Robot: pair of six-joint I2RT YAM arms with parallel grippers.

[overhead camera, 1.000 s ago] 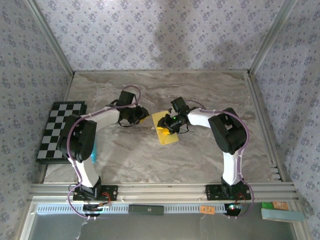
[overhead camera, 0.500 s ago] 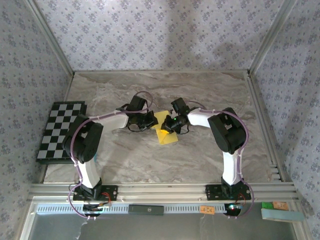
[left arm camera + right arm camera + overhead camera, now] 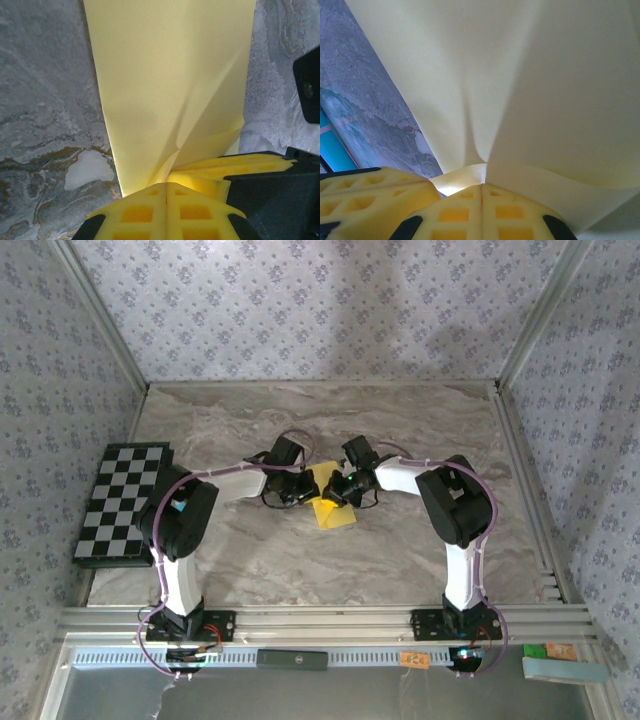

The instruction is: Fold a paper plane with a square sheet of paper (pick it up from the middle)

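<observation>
Step in hand, as judged: the pick-up from the middle. The square sheet of paper [image 3: 338, 516] lay about mid-table [image 3: 420, 430], between the two arms, well right of the checkered board [image 3: 120, 502].

Left gripper [image 3: 167, 186] came at it from the left side. Its fingers were pressed together with a small pinched-up ridge of the sheet caught between them. Right gripper [image 3: 481, 187] came from the right and did the same, fingers closed on a raised pucker of yellow paper. The two pinches sat just beside each other near the sheet's centre, and each wrist view showed the other gripper's yellow fingers close alongside. The rest of the sheet looked flat on the table, with soft creases fanning out from the pinch. Could not tell whether any real fold was made yet.

To do this well, probably:
- raise both grippers together at the same pace, straight up
- keep the gap between them fixed, since pulling apart could tear thin paper and pushing in would crumple it
- go slowly, because the bite looked shallow and the sheet might slip out
- watch that the fingers do not knock each other
</observation>
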